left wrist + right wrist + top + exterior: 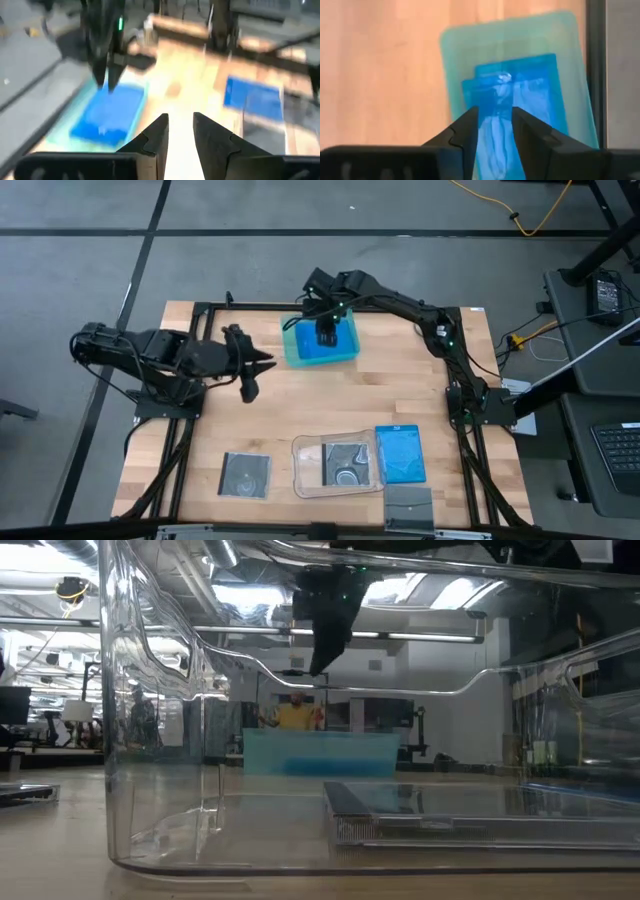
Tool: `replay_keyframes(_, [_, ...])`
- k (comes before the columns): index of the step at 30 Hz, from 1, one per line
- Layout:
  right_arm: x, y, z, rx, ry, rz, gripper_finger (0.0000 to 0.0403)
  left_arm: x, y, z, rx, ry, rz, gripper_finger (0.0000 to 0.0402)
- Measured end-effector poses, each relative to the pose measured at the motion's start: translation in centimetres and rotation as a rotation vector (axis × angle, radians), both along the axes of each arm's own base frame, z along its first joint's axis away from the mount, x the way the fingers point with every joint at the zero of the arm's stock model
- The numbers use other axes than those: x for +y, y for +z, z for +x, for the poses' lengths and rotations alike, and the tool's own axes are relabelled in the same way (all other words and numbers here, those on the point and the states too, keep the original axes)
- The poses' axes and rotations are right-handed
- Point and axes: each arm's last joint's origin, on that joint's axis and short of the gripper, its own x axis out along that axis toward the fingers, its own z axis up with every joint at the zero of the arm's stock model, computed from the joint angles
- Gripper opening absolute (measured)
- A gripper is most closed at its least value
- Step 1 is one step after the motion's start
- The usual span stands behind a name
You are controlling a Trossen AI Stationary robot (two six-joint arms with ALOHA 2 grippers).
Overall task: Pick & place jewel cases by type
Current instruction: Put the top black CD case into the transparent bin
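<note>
Sorting looks roughly half done. At left, the left gripper (262, 367) moves over bare table, fingers slightly parted and empty. A grey disc case (245, 474) lies loose near the front edge. Centre-back, the right gripper (326, 336) hangs over blue cases (325, 345) stacked in the teal tray (291, 340), jaws narrowly apart, gripping nothing visible. Rightward, the clear tray (305, 470) holds a disc case (347, 463); one blue case (402, 454) and another grey case (408, 508) remain out.

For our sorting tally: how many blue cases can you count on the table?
3, maybe more hidden: two stacked in the teal tray, top case over lower case; third case beside the clear tray.
</note>
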Motion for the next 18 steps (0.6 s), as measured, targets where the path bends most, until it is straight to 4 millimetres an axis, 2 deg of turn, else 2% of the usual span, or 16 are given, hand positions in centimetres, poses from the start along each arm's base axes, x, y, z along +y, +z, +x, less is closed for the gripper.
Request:
replay_keyframes(4, [1.8,1.6,-0.3,-0.026,0.008,0.007,0.0098,-0.7,-1.4,-0.9,0.129,-0.029,-0.032,0.0082])
replay_keyframes(7, [2.5,2.7,-0.8,-0.043,-0.011,0.017,0.008,-1.6,-3.5,-1.7,0.214,-0.075,-0.064,0.0082])
replay_keyframes(13, [3.7,5.0,-2.8,-0.052,-0.099,-0.017,0.0051,-3.9,-9.5,-3.7,0.403,-0.238,-0.17,0.0082])
replay_keyframes(18, [6.7,6.5,-5.7,-0.083,-0.145,-0.098,0.0032,-6.1,-13.7,-5.3,0.482,-0.35,-0.231,0.0081])
